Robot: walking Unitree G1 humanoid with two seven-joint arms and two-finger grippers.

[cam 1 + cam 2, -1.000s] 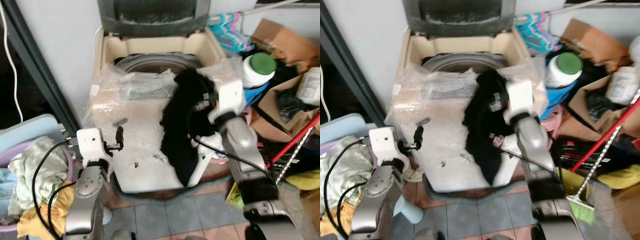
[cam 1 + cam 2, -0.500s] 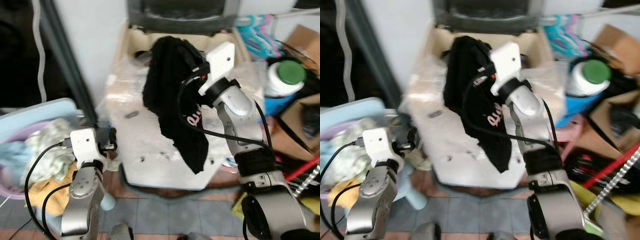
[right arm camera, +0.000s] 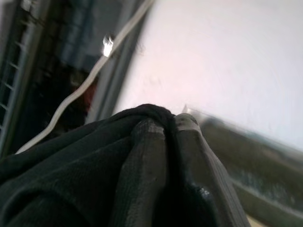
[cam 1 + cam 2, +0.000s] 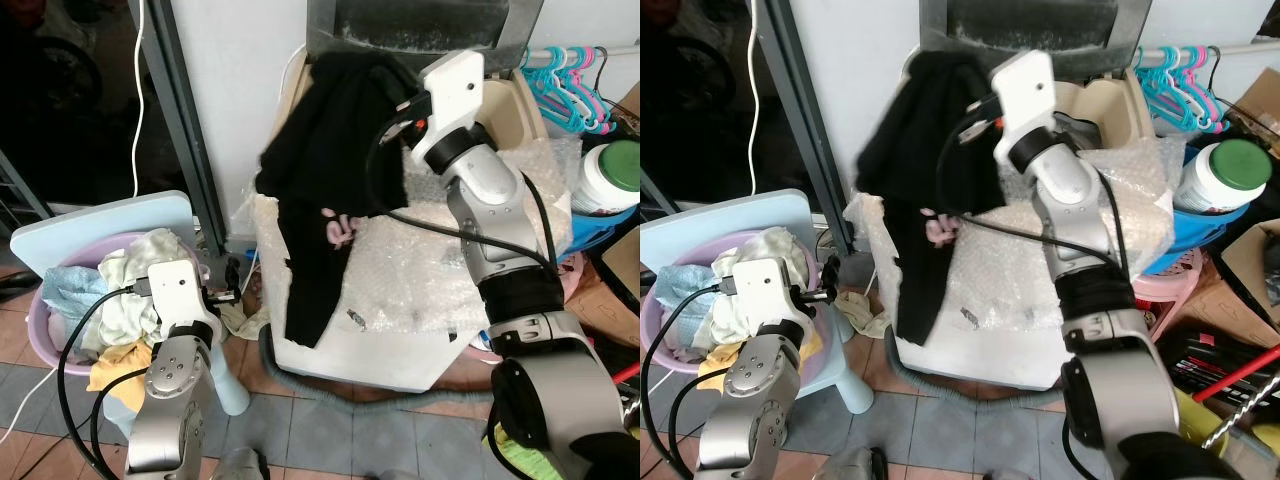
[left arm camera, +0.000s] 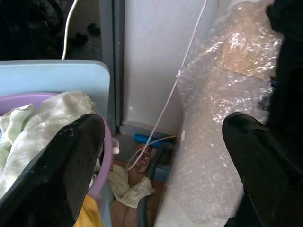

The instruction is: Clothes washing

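The right tool (image 3: 165, 127) is pinching a black shirt (image 4: 330, 190) above the open washing machine (image 4: 420, 330), not dropped in yet, while the left tool (image 5: 156, 156) is hanging spread near the purple laundry basket (image 4: 50, 330) with more clothes waiting.

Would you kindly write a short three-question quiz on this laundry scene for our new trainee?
1. True or false: the right gripper is shut on the black garment.
2. Multiple choice: what sits in the purple basin by the left gripper? A) hangers B) a heap of light-coloured clothes C) a broom
3. Fill in: the front of the washing machine is covered in ____ wrap.

Key
1. True; the right wrist view shows its fingers pinched together with the cloth between them.
2. B; the clothes are pale green, white and yellow.
3. Bubble; the bubble wrap lies over the top and front.
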